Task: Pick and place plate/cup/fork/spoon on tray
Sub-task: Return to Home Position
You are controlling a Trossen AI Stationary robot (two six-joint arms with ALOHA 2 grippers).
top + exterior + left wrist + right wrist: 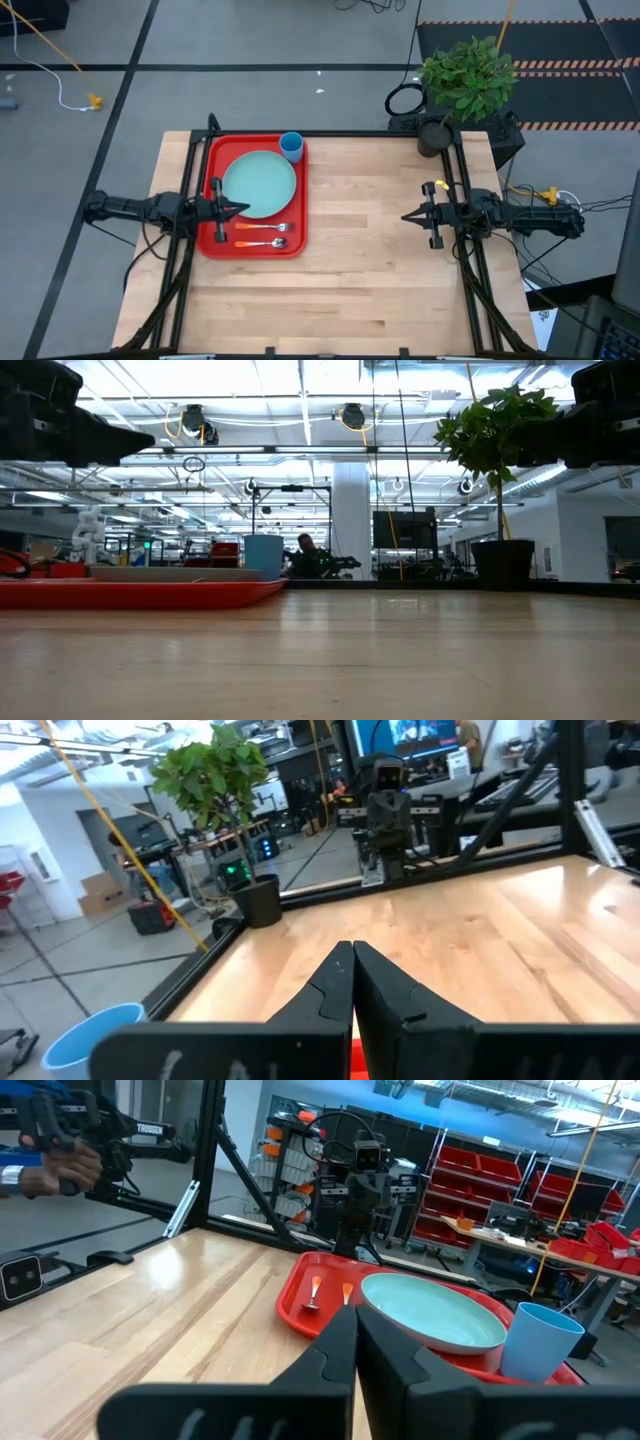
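The red tray point(215, 243) lies at the table's left. On it rest the light teal plate point(260, 183), the blue cup point(291, 146) at the far right corner, and the orange-handled fork point(262, 227) and spoon point(262, 243) side by side near the front. My left gripper point(244, 209) is shut and empty, above the tray's left part beside the plate. My right gripper point(405, 216) is shut and empty, above the table's right side. The right wrist view shows the tray point(296, 1305), plate point(435, 1311) and cup point(541, 1342).
A potted plant point(465, 80) stands at the table's far right corner. Bare wood point(370, 250) lies between the tray and my right arm. A person's hand point(60, 1165) holding a device shows beyond the table in the right wrist view.
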